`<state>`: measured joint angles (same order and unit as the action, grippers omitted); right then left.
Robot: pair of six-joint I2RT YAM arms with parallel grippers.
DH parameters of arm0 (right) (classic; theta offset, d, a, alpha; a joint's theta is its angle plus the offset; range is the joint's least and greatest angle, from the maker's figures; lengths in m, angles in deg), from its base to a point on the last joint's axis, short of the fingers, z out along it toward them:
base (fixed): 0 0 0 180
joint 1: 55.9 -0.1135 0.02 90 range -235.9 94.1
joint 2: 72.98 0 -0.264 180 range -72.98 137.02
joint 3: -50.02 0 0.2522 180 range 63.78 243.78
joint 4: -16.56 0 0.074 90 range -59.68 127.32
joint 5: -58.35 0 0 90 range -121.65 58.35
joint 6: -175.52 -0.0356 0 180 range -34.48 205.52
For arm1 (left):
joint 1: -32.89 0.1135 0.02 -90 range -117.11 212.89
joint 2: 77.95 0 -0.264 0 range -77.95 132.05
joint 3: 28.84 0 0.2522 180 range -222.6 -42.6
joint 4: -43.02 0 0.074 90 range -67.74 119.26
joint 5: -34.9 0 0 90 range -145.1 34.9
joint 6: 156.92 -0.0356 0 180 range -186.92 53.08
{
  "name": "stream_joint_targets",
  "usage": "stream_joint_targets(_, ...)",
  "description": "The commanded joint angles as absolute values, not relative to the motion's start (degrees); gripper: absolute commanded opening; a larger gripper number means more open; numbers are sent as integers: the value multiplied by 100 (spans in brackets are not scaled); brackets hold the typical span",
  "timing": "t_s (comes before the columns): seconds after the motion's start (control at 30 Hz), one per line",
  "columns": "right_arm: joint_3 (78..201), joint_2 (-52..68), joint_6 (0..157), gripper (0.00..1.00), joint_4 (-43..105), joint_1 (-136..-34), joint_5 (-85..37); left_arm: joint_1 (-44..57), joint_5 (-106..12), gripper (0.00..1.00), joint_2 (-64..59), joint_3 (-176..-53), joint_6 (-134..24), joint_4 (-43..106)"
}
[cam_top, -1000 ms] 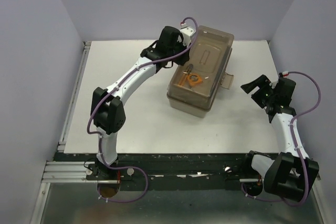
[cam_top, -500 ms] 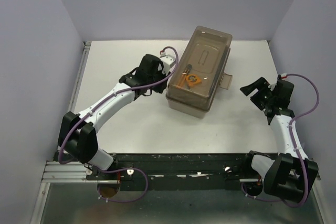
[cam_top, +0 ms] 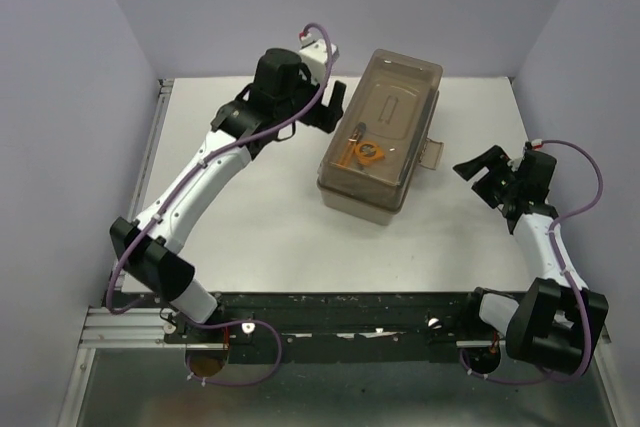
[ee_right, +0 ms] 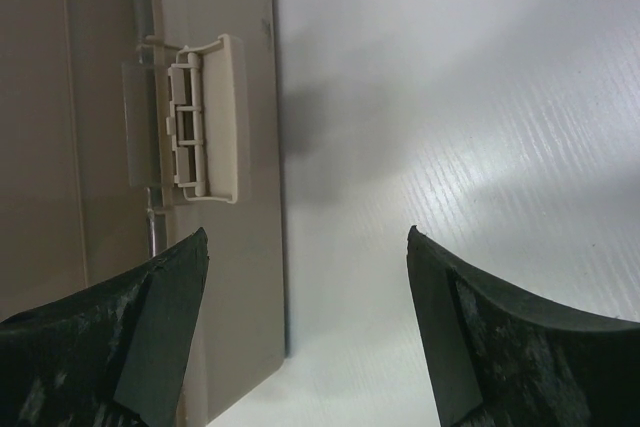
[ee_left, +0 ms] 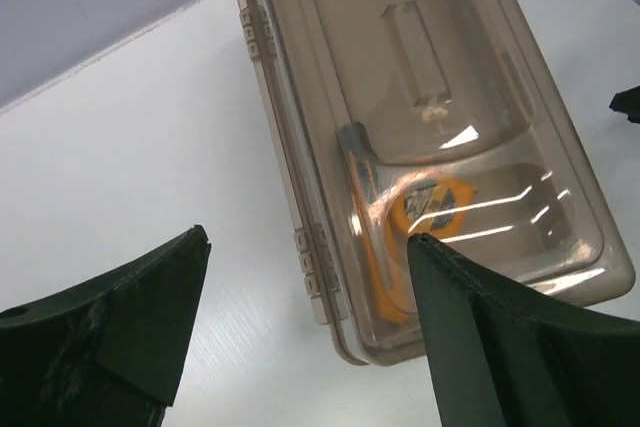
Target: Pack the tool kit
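- The toolbox point(cam_top: 385, 137) sits at the centre of the table point(cam_top: 250, 217). Its brown lid point(ee_left: 430, 97) is down, and the orange tools point(cam_top: 365, 152) show through it. It has not shifted over the last second.
- The left gripper point(ee_left: 308, 242) was nearly closed over the lid's left edge a second ago. It has since backed off and risen, and its jaws now stand wide apart and empty beside the box's upper-left side.
- The right gripper point(cam_top: 482, 169) has barely moved. Its jaws are apart, it holds nothing, and it faces the latch point(ee_right: 205, 117) from the right of the frame.
- The latch juts out from the box, seemingly unfastened, so fastening it is probably all that remains.
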<state>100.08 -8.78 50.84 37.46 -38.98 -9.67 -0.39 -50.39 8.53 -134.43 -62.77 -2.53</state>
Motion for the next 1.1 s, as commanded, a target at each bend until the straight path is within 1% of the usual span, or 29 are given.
stream_joint_targets(0.0,9938,-1031,5106,87,3692,-3920,-871,-42,-4720,94,2343,-15031,-6270,-658)
stream_joint_targets(0.2,9850,-1058,5124,87,3656,-3920,-827,-25,-4412,94,4138,-17115,-6428,-1555)
stream_joint_targets(0.27,9841,-1093,5159,87,3683,-3920,-845,-25,-4403,94,4447,-17389,-6454,-1688)
stream_joint_targets(0.33,9833,-1119,5159,87,3700,-3920,-853,-16,-4446,94,4571,-17347,-6481,-1732)
stream_joint_targets(0.4,9841,-1128,5159,87,3692,-3920,-836,-25,-4482,92,4554,-17102,-6507,-1671)
stream_joint_targets(0.43,9841,-1137,5159,87,3692,-3920,-845,-16,-4482,88,4493,-16909,-6516,-1627)
stream_joint_targets(0.5,9833,-1119,5168,87,3674,-3920,-845,-16,-4368,71,4309,-16470,-6525,-1504)
stream_joint_targets(0.57,9841,-1111,5159,87,3665,-3920,-836,-25,-4341,61,4080,-15987,-6533,-1355)
stream_joint_targets(0.6,9841,-1111,5151,87,3674,-3920,-836,-16,-4367,58,3974,-15776,-6533,-1285)
stream_joint_targets(0.77,9806,-1137,5159,87,3656,-3920,-862,-25,-4543,50,3500,-14695,-6595,-1161)
stream_joint_targets(0.93,9815,-1111,5168,87,3657,-3920,-880,-16,-4754,47,2823,-13289,-6577,-819)
stream_joint_targets(1.07,9780,-1084,5151,87,3639,-3920,-871,10,-4991,46,2314,-12462,-6507,-792)
